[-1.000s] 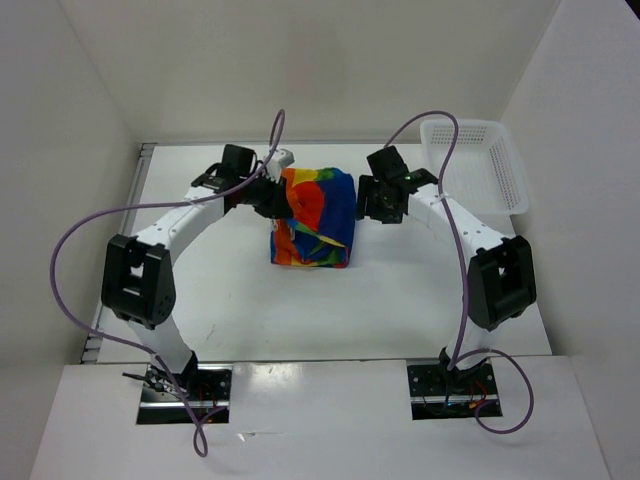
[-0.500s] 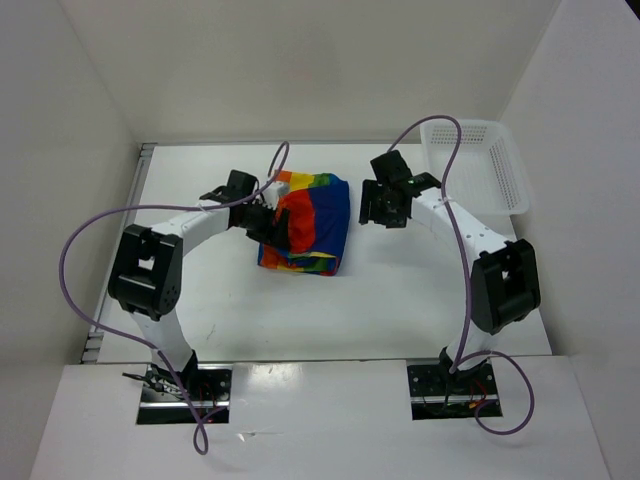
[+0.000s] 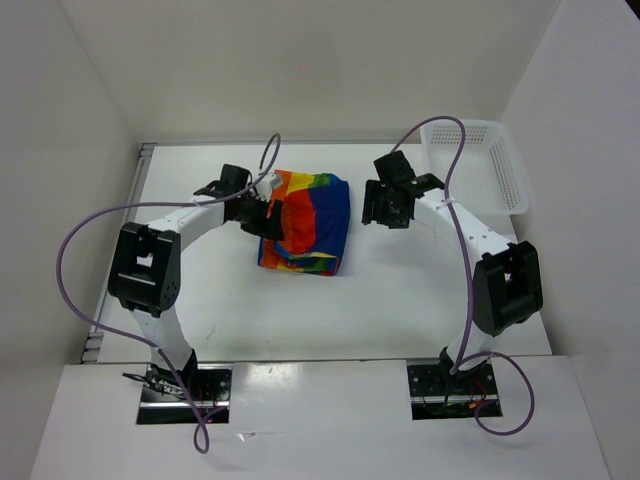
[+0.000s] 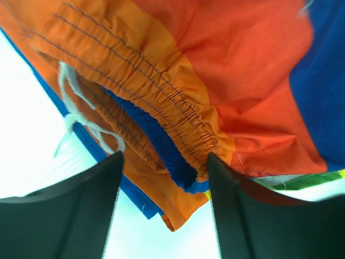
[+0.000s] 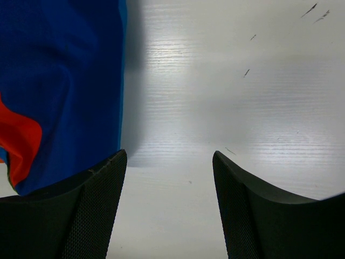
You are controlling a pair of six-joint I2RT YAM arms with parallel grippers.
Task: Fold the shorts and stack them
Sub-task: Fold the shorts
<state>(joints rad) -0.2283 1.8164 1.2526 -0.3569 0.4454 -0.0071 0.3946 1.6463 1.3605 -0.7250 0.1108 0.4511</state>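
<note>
Now I see shorts [image 3: 305,222] folded, middle of table [image 3: 420,300]. Left gripper [image 4: 163,172] spread wide over orange waistband [image 4: 161,102], gripping nothing; I judge it poised to pinch. Right gripper [image 5: 170,162] open, empty, parked beside blue edge.

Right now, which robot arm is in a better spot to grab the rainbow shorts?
Probably the left. The left hand is open right at the shorts, the orange waistband between its fingers. The right hand is open too, but over bare table beside the blue edge.

Two grippers, the left gripper [image 3: 267,214] and the right gripper [image 3: 386,210], flank one pair of shorts [image 3: 308,222]; one basket [image 3: 480,165] sits beyond the right.
</note>
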